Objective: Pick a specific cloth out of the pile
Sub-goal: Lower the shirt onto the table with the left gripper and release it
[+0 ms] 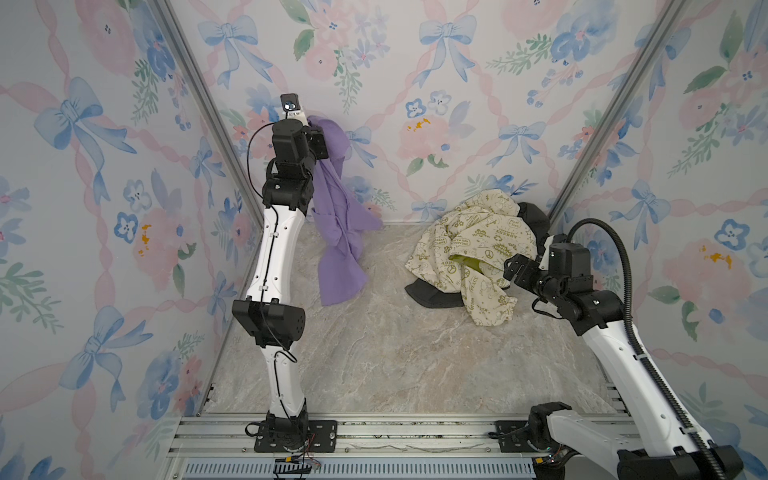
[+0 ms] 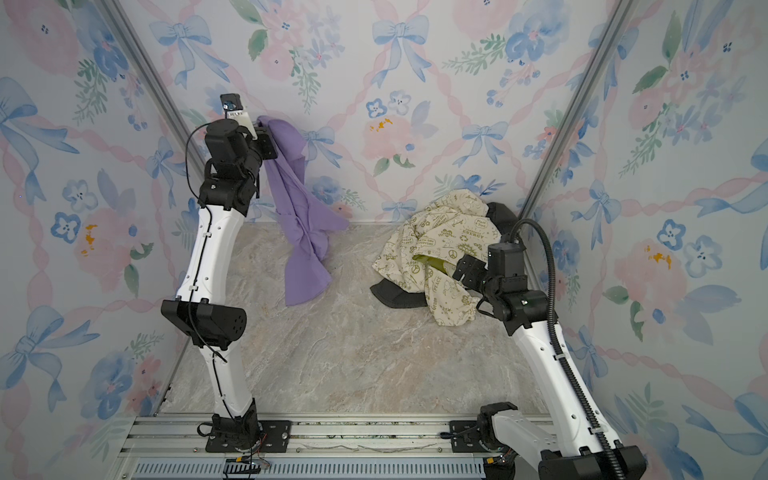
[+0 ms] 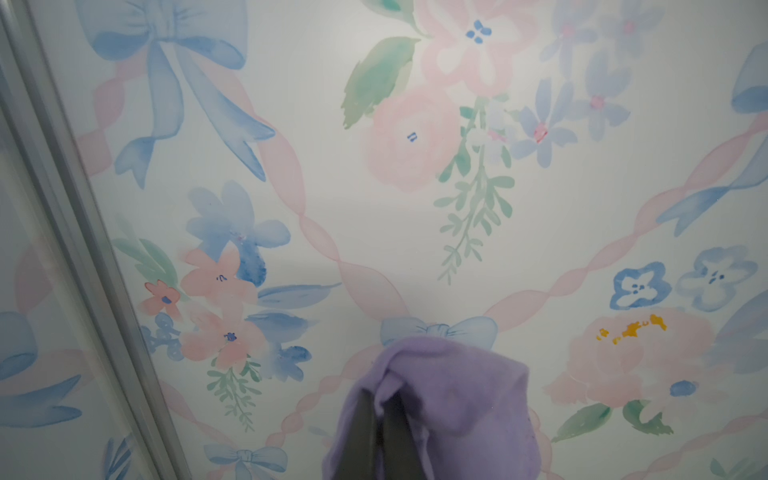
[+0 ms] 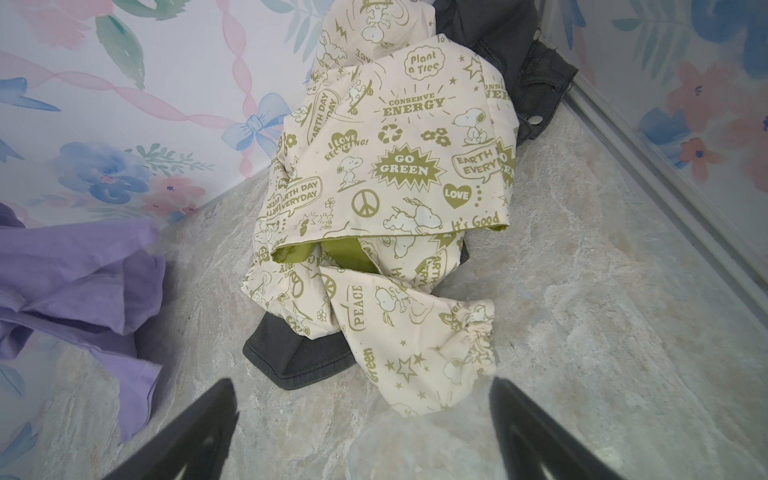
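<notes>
Top views: left gripper (image 1: 313, 126) clamps the cloth (image 1: 338, 232), apart from the pile (image 1: 469, 245).
We find right gripper (image 4: 361, 384) wide, empty; cream cloth (image 4: 399, 166) overlies dark grey cloth (image 4: 299, 361).

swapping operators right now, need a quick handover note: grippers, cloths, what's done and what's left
Left gripper: shut on the cloth, raised high.
Right gripper: open, empty, beside the pile.
The cloth hangs apart from the pile. Its lower end touches the table.
Done: cloth pulled out of the pile.
Left: probably set it down away from the pile and release.
</notes>
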`<state>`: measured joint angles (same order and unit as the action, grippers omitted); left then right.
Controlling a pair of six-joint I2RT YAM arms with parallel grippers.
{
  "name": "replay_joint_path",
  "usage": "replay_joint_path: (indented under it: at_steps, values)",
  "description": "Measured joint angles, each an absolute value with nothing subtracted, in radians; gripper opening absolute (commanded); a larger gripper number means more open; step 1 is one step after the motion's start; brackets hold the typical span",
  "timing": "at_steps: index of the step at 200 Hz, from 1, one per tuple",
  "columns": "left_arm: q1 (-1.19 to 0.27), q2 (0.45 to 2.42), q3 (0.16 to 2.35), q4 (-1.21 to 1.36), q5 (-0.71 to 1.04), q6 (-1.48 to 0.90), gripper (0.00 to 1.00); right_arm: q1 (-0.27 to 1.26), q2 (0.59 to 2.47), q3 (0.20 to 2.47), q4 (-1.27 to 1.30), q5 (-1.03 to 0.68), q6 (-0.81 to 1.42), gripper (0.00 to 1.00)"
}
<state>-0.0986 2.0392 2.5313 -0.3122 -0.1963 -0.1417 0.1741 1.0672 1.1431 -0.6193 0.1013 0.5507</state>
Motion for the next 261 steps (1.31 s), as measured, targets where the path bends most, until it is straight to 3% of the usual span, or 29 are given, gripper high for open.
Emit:
replay_joint_path:
  at_steps: [33,112,149,213,261]
  values:
    - [-0.075,1.939,2.395,-0.279,-0.192,-0.14,0.0,0.174,1.067,1.144,-0.61,0.102,0.551,0.97]
    - [-0.133,1.43,1.54,-0.286,-0.225,-0.141,0.0,0.181,1.122,1.146,-0.586,0.088,0.551,0.97]
    - [-0.155,1.209,1.258,-0.287,-0.258,-0.197,0.0,0.192,1.128,1.146,-0.574,0.076,0.551,0.97]
    - [-0.175,1.065,1.124,-0.285,-0.297,-0.245,0.0,0.225,1.182,1.146,-0.562,0.06,0.551,0.97]
    - [-0.175,1.237,1.2,-0.265,-0.305,-0.244,0.0,0.264,1.186,1.147,-0.564,0.078,0.56,0.97]
